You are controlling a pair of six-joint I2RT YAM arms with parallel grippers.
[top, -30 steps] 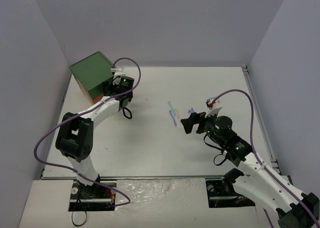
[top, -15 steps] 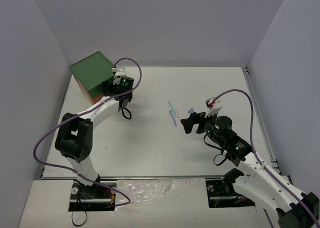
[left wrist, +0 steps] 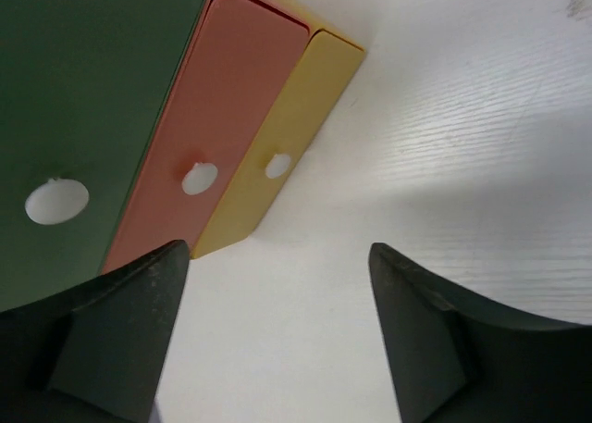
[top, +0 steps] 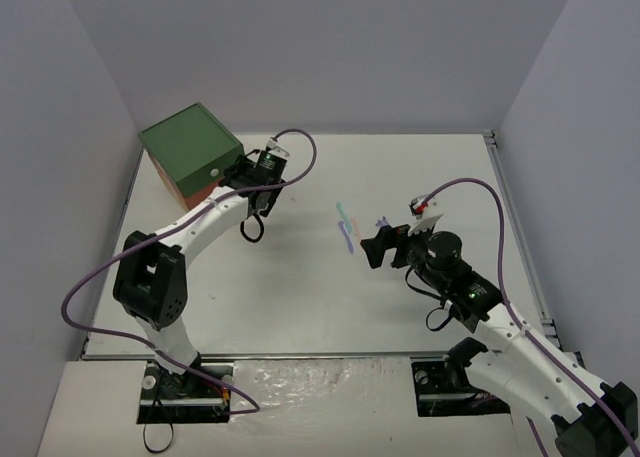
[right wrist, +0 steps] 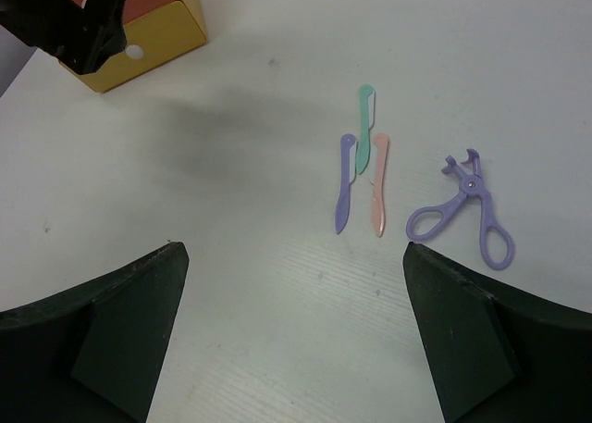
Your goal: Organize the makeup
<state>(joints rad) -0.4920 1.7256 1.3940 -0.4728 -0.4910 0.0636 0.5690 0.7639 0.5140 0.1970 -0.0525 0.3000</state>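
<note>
White table (top: 300, 297), grey walls. Teal stick (right wrist: 364, 131), purple stick (right wrist: 344, 187) and pink stick (right wrist: 378, 187) lie close together mid-table, with a purple scissor-like tool (right wrist: 467, 210) just beside them. Right gripper (right wrist: 291, 249) hovers near them, jaws wide, empty. Left gripper (left wrist: 277, 256) sits at the green-topped drawer box (top: 185, 152), jaws apart, holding nothing.

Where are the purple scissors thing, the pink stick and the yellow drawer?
purple scissors thing (right wrist: 472, 184), right wrist view, on its hinge.
pink stick (right wrist: 378, 184), right wrist view, middle of its shaft.
yellow drawer (left wrist: 291, 108), left wrist view, on its front, away from the round hole.
</note>
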